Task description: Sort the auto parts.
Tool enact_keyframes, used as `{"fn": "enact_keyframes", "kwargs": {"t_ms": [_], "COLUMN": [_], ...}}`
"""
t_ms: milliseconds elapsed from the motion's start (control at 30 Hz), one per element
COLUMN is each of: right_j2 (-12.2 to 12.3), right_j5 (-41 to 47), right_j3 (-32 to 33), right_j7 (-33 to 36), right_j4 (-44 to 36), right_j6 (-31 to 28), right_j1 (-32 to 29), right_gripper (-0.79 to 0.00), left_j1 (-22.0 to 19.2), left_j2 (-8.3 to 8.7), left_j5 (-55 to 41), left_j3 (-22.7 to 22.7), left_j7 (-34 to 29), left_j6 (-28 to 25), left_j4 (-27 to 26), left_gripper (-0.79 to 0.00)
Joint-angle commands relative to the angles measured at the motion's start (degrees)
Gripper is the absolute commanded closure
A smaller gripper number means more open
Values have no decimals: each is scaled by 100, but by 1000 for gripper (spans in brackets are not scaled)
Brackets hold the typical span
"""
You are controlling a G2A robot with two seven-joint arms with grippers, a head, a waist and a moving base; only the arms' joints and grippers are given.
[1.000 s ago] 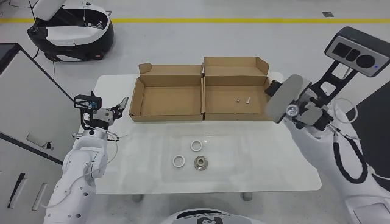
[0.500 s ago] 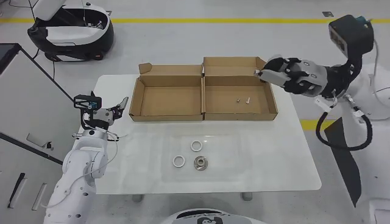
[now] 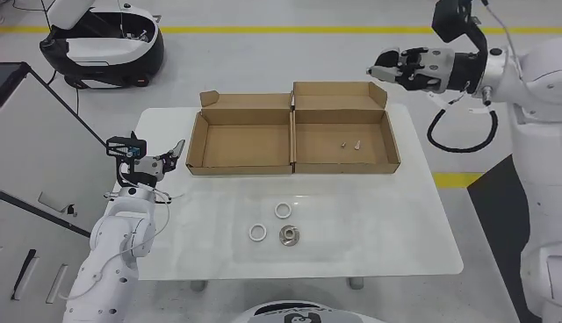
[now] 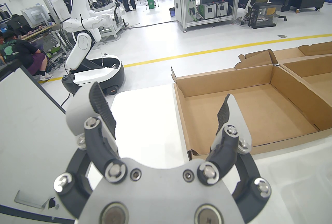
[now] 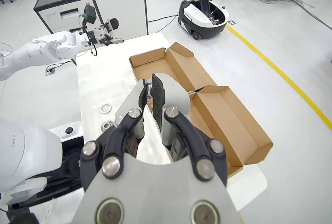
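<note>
bolt (image 5: 148, 90), seemingly — one, gripped; rings (image 3: 283, 210) two; boxes (image 3: 239, 145) two.

"NFC" is legible on the robot's white body. Both cardboard boxes (image 3: 239, 145) are plain and the table (image 3: 378, 226) is unmarked. Nothing can be read on the rings (image 3: 283, 210), nut (image 3: 287, 234) or bolt (image 5: 148, 88).

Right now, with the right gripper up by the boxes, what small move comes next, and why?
Probably bring the right gripper in over the right-hand box. It is shut on a threaded bolt, hanging beyond that box's far corner, and two small parts already lie inside.
</note>
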Motion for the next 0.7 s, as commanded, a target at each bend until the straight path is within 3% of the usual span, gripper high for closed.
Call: {"fn": "enact_keyframes", "kwargs": {"t_ms": [0,500,667], "right_j2": [-1,-1,-32], "right_j5": [8,-13,-692], "right_j3": [7,-1,-459], "right_j7": [7,-16,-231], "right_j4": [-12,-23,-80], "right_j6": [7,22,340], "right_j1": [-7,-20,28], "right_gripper": [0,0,0], "left_j1": [0,0,0], "left_j2": [0,0,0], "left_j5": [0,0,0], "left_j3": [0,0,0], "left_j7": [0,0,0], "left_j6": [0,0,0], "left_j4": [0,0,0], "left_gripper": [-785,-785,-785]}}
